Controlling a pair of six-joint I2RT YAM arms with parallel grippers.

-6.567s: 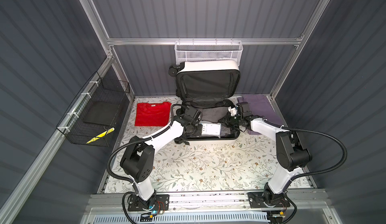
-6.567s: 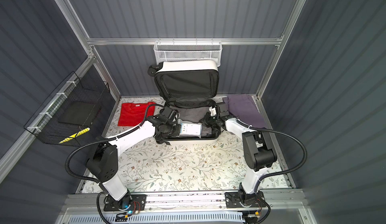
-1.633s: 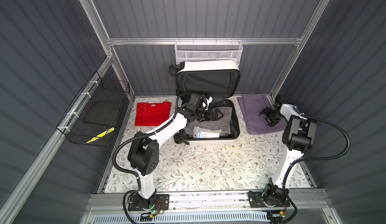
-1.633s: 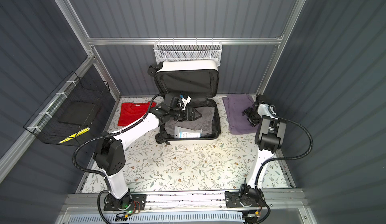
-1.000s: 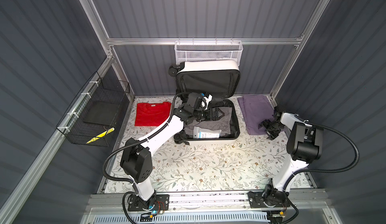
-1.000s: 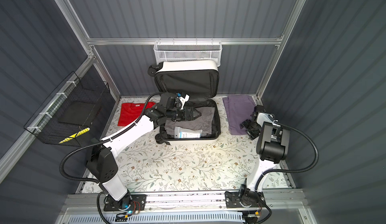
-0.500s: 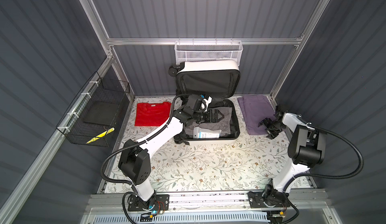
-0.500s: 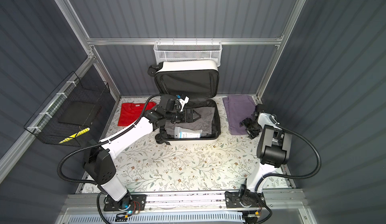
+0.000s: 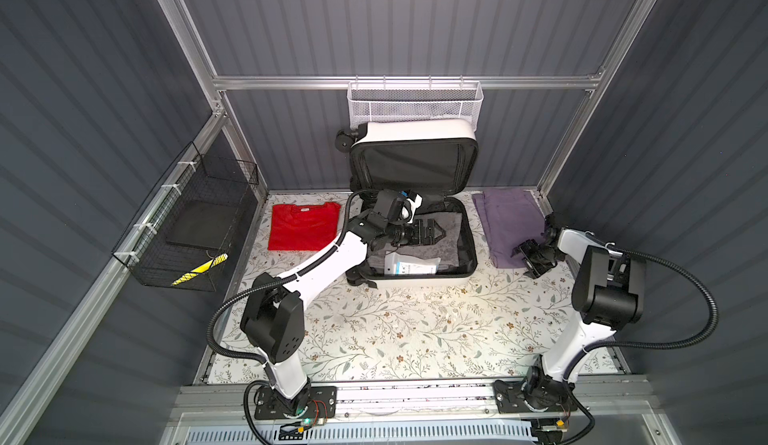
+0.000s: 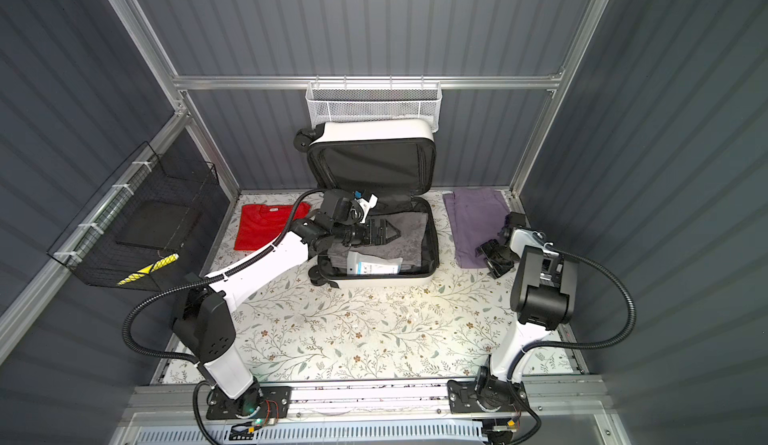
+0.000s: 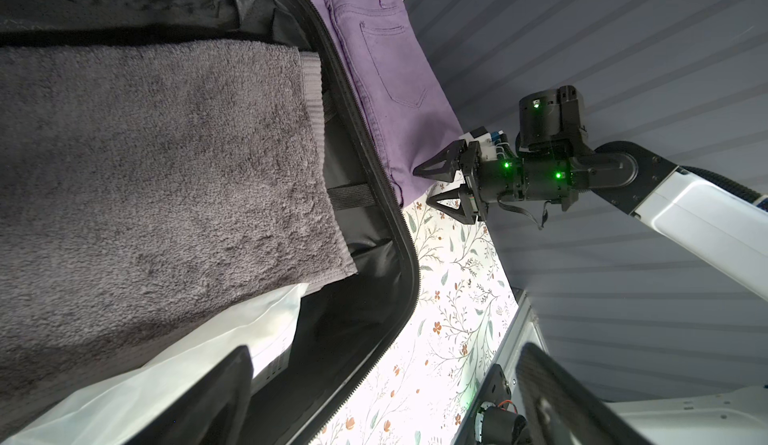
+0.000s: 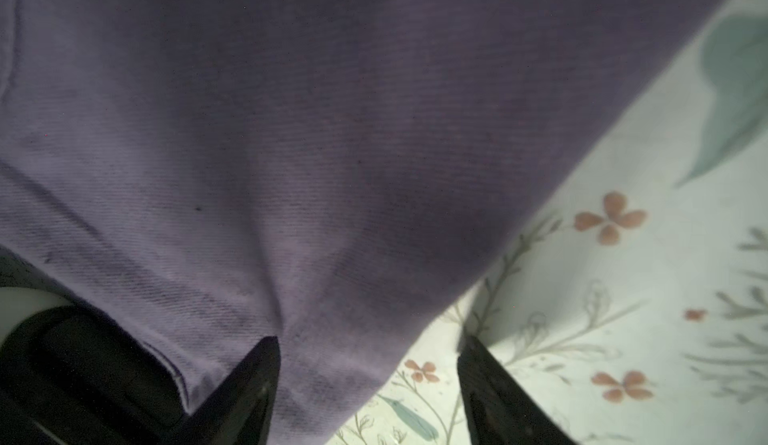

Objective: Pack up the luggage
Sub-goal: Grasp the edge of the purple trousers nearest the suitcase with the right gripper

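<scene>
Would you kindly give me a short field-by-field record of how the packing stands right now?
luggage: open, lid standing up at the back
packed: grey towel, white pouch
unpacked: red shirt on its left, purple trousers on its right
left tool: open, above the towel, holding nothing
right tool: jaws apart around the trousers' near corner, not yet clamped

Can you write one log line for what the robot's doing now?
left gripper: open, over grey towel in luggage | right gripper: open, straddling corner of purple pants | red shirt: outside
</scene>
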